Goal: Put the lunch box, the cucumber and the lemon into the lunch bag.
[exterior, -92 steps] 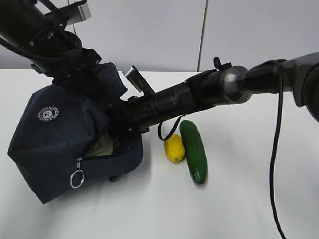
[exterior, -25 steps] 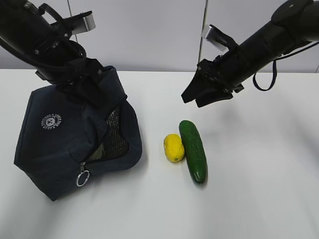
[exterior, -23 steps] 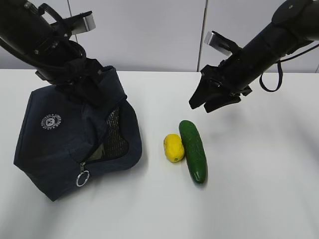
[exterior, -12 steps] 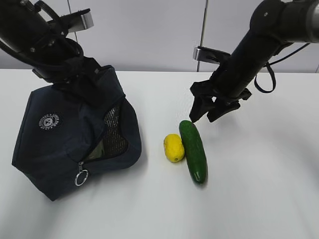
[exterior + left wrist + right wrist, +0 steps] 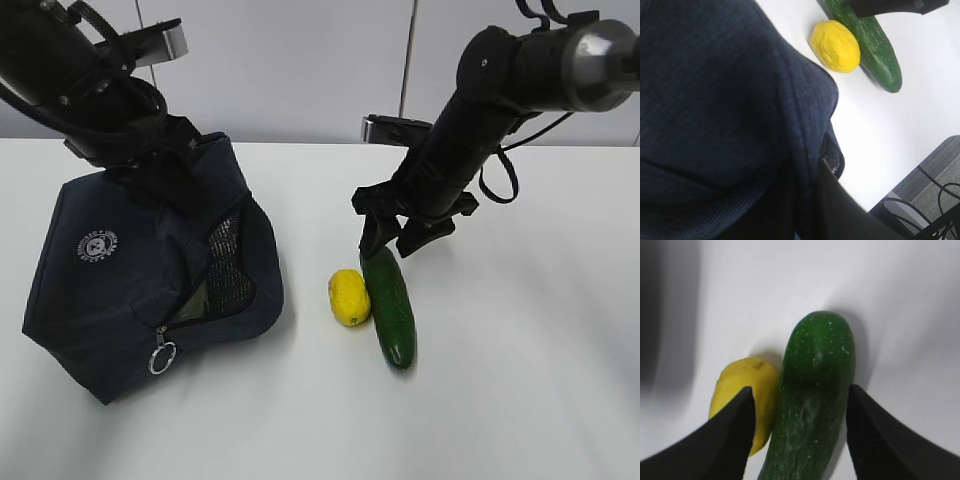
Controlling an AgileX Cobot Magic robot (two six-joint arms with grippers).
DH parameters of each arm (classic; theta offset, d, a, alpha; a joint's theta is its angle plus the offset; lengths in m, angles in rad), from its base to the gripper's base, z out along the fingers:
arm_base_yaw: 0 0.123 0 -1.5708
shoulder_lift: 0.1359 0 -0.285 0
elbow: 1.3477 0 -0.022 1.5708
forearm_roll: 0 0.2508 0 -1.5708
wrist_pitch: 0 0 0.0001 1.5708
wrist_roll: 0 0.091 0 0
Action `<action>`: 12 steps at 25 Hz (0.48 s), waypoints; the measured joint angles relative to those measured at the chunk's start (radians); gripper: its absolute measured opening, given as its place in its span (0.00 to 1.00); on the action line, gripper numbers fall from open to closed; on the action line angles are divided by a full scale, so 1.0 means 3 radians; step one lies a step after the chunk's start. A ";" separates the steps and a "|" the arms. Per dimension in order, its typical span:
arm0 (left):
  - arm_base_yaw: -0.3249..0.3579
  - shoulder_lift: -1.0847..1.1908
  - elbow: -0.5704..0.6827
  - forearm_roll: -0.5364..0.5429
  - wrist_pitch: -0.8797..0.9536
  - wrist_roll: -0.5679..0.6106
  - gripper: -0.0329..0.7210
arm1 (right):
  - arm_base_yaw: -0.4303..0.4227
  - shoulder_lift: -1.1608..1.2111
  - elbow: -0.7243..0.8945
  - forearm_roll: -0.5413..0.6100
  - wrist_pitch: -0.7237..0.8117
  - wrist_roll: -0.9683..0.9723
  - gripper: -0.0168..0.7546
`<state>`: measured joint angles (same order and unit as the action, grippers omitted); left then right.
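While the cucumber (image 5: 389, 305) and the lemon (image 5: 349, 297) lie out on the white tabletop (image 5: 500, 400), side by side and touching, roughly midway along it and nearer the front edge than the back, neither has made it into the lunch bag (image 5: 140, 280), so at least two of the three items are left to pack. Over at the left edge the bag sits tipped, its zipper parted, and through the gap I think I can make out something pale green that may be the lunch box (image 5: 200, 298), though I can't be sure it is. Directly above the far end of the cucumber hangs the right gripper (image 5: 390, 240), its jaws spread wide and straddling the cucumber's tip, one finger coming down between it and the lemon; nothing is held yet. Farther back, the left gripper (image 5: 165, 175) is clamped tight on the bag's upper fabric, apparently holding the mouth up. My guess is the cucumber goes next.
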<state>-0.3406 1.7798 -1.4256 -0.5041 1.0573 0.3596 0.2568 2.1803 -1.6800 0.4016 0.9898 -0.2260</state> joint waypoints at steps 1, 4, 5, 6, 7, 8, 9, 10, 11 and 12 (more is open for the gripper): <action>0.0000 0.0000 0.0000 0.0000 0.0005 0.0000 0.07 | 0.0000 0.0016 0.0000 -0.0018 -0.0030 0.0030 0.59; 0.0000 0.0000 0.0000 0.0000 0.0005 0.0006 0.07 | 0.0000 0.0033 0.0000 -0.0027 -0.0114 0.0105 0.59; 0.0000 0.0000 0.0000 0.0000 0.0006 0.0012 0.07 | 0.0000 0.0047 0.0000 -0.0033 -0.0130 0.0117 0.59; 0.0000 0.0000 0.0000 0.0000 0.0012 0.0011 0.07 | 0.0000 0.0063 0.0000 -0.0033 -0.0138 0.0127 0.59; 0.0000 0.0000 0.0000 0.0006 0.0012 0.0017 0.07 | 0.0000 0.0087 0.0000 -0.0033 -0.0138 0.0127 0.59; 0.0000 0.0000 0.0000 0.0013 0.0012 0.0014 0.07 | 0.0000 0.0103 0.0000 -0.0033 -0.0138 0.0134 0.59; 0.0000 0.0000 0.0000 0.0019 0.0012 0.0019 0.07 | 0.0000 0.0112 0.0000 -0.0033 -0.0138 0.0134 0.59; 0.0000 0.0000 0.0000 0.0019 0.0012 0.0019 0.07 | 0.0000 0.0127 0.0000 -0.0033 -0.0144 0.0139 0.59; 0.0000 0.0000 0.0000 0.0025 0.0012 0.0019 0.07 | 0.0000 0.0135 0.0000 -0.0033 -0.0149 0.0145 0.59; 0.0000 0.0000 0.0000 0.0032 0.0012 0.0019 0.07 | 0.0000 0.0136 0.0000 -0.0033 -0.0156 0.0142 0.59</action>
<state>-0.3406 1.7798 -1.4256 -0.4946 1.0610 0.3652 0.2568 2.2210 -1.6800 0.3918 0.9430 -0.1835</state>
